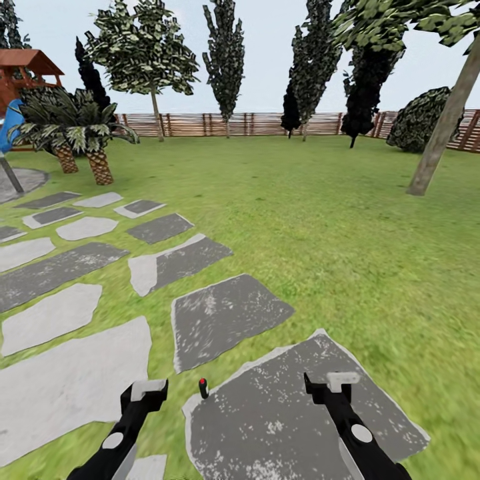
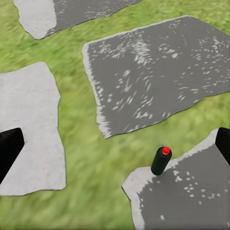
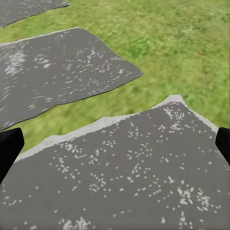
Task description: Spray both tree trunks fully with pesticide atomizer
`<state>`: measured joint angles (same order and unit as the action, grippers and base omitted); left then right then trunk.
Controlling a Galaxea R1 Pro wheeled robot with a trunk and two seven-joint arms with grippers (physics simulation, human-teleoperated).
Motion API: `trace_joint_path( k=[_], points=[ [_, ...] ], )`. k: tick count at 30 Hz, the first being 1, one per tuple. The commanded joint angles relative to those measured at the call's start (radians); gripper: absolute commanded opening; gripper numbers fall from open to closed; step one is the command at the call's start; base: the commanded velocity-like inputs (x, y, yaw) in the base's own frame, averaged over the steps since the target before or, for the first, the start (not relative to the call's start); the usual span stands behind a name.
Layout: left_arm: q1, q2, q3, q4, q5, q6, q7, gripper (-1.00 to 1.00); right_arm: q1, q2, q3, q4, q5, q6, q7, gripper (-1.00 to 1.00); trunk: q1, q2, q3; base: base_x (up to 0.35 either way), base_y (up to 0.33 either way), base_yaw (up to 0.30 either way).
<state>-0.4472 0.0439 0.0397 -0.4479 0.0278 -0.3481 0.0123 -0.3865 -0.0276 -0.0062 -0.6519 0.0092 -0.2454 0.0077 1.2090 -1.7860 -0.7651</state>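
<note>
Grass (image 1: 320, 220) fills most of what we see from the head camera, a wide lawn closed at twelve o'clock by a brown slatted fence (image 1: 220, 124). The pesticide atomizer (image 1: 203, 388) stands upright at the six o'clock edge, a small dark cylinder with its red cap on top and its long axis vertical, on the pale rim of the near grey paving stone (image 1: 293, 413). It sits between our two arms, nearer the left end effector (image 1: 148, 392) at seven o'clock than the right end effector (image 1: 337, 385) at five o'clock; we cannot tell from here how either one's fingers stand. Pale and dark stones run off toward nine o'clock, where palms (image 1: 80, 140) and a wooden play structure (image 1: 23, 77) stand. A thick, pale leaning tree trunk (image 1: 440, 130) rises at two o'clock, beside a round bush (image 1: 420, 120); dark slim trees line the fence.

From the left wrist camera we see the atomizer (image 2: 161, 161) standing on the pale rim of a grey stone (image 2: 187, 196), red cap uppermost and tilted in this view. The left fingers (image 2: 9, 151) show dark at both picture edges, spread wide, holding nothing.

From the right wrist camera we look onto a speckled grey stone (image 3: 124, 177), with grass (image 3: 182, 43) and a second stone beyond. The right fingertips (image 3: 8, 146) also sit far apart at the edges, empty.
</note>
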Motion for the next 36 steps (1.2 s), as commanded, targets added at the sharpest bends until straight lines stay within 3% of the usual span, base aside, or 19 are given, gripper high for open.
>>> trace_joint_path(
  k=[1, 9, 36],
  points=[
    [0.0, 0.0, 0.0, 0.0, -0.001, 0.0, 0.0, 1.0, 0.0, 0.0, 0.0, 0.0, 0.0, 0.0, 0.0, 1.0, 0.0, 0.0, -0.001, 0.022, 0.0, 0.126],
    [0.001, -0.003, -0.001, 0.0, -0.002, -0.006, 0.001, 1.0, 0.0, 0.0, 0.0, -0.001, 0.0, -0.001, 0.0, 1.0, 0.0, 0.0, -0.012, 0.048, -0.075, 0.126],
    [0.001, -0.003, 0.0, 0.002, 0.0, -0.005, 0.001, 1.0, 0.0, 0.001, 0.001, -0.002, 0.0, 0.0, 0.0, 1.0, 0.0, 0.0, -0.017, 0.077, -0.264, 0.017]
  ],
)
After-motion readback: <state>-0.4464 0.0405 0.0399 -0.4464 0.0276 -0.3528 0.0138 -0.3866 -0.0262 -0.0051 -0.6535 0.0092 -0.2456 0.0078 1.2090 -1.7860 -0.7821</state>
